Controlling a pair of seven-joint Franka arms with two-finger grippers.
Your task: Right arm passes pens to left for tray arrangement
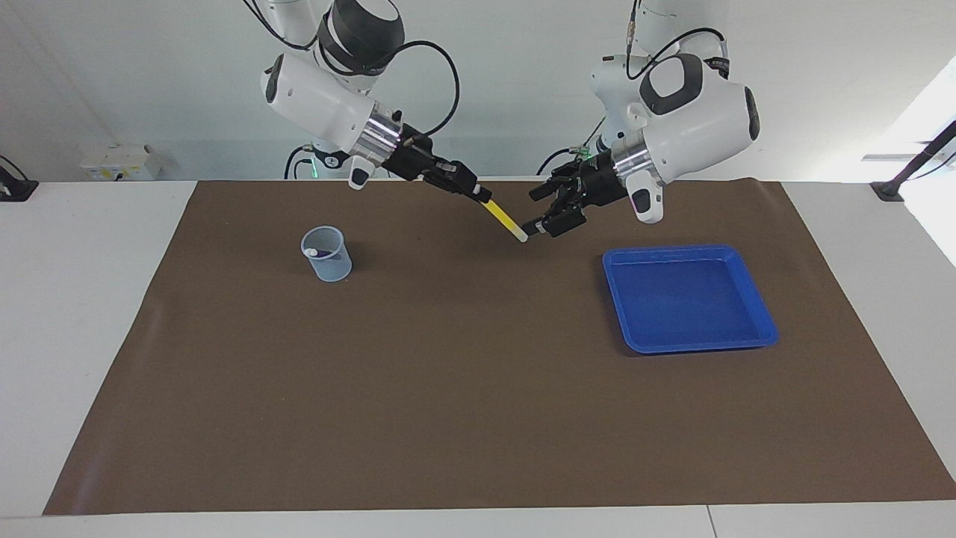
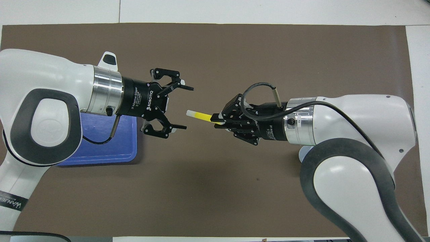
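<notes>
The right gripper (image 1: pixel 484 199) pinches the yellow pen (image 1: pixel 505 221); the open left gripper (image 1: pixel 544 211) should close squarely around its pale tip before the right lets go.

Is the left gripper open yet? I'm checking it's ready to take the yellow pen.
Open. The left gripper has its two fingertips spread wide apart, facing the pale tip of the yellow pen, which the right gripper holds.
</notes>
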